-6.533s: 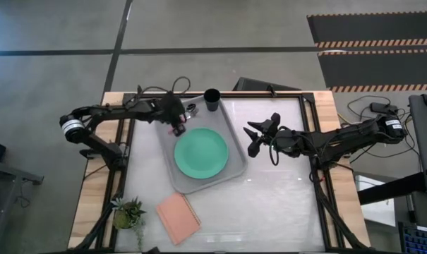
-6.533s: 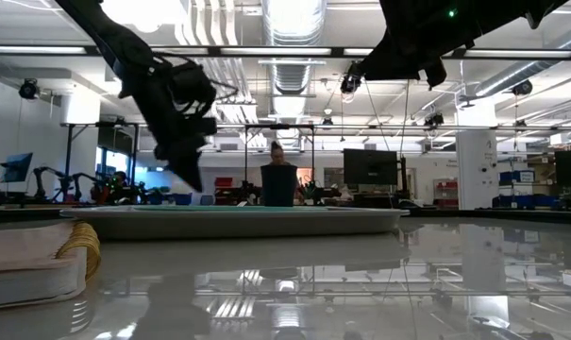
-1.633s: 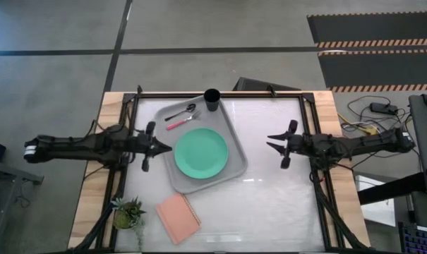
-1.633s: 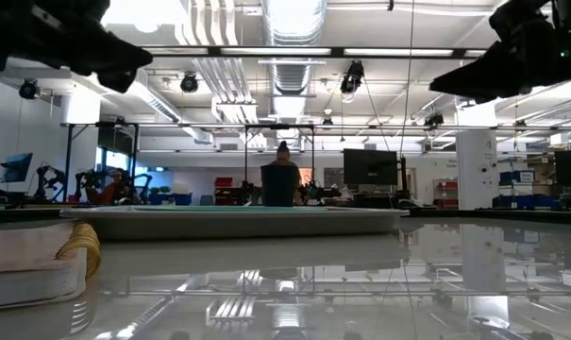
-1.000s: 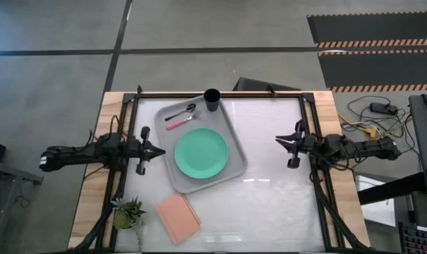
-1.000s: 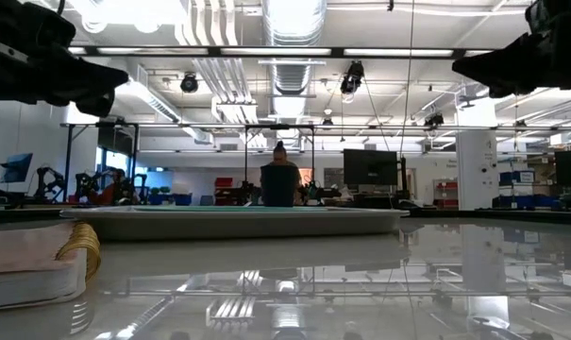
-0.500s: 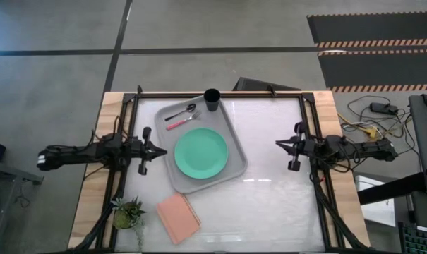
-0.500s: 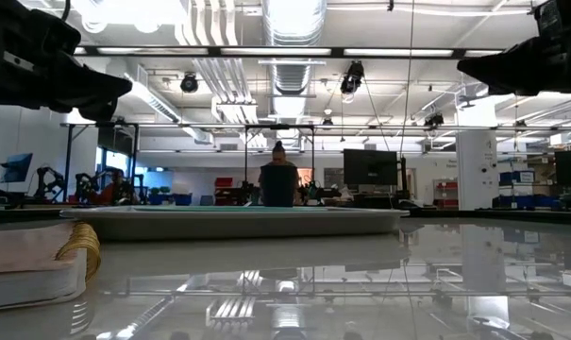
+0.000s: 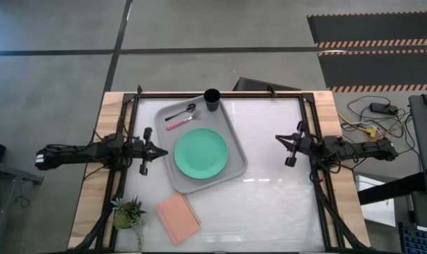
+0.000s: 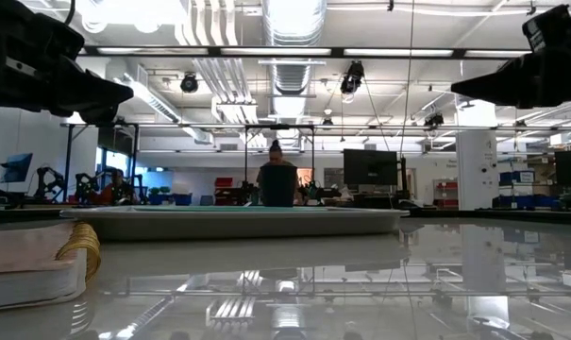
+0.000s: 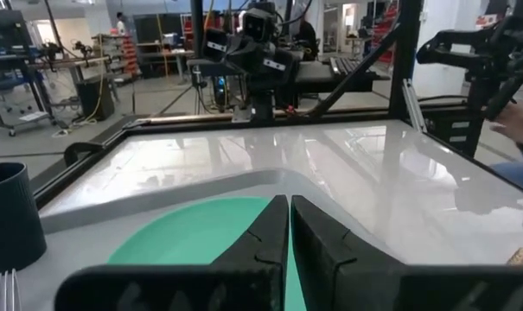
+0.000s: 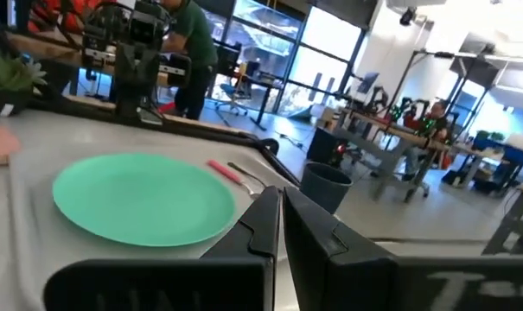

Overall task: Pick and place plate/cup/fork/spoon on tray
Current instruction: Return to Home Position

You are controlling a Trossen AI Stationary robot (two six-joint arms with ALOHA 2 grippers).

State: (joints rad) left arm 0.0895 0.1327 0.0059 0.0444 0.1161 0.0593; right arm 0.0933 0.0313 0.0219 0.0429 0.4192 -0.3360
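The light-grey tray (image 9: 229, 127) lies on the table left of centre. On it rest the mint-green plate (image 9: 201, 152), the pink-handled fork (image 9: 176, 125) and the metal spoon (image 9: 181, 111). The black cup (image 9: 212, 99) stands at its far corner. My left gripper (image 9: 159, 150) hovers shut at the tray's left rim and points toward the plate (image 11: 200, 238). My right gripper (image 9: 278, 139) hovers shut well to the right of the tray. Its wrist view looks across at the plate (image 12: 144, 199), the fork (image 12: 225, 171) and the cup (image 12: 326, 186).
A salmon-pink pad (image 9: 178, 217) and a small potted plant (image 9: 128, 212) sit near the table's front left. Bare white table (image 9: 269, 190) spreads between the tray and my right gripper. In the room beyond the table a person (image 10: 279, 181) shows.
My right gripper has tipped its fingertips slightly downward while moving away from the tray. The things on the tray have not moved.
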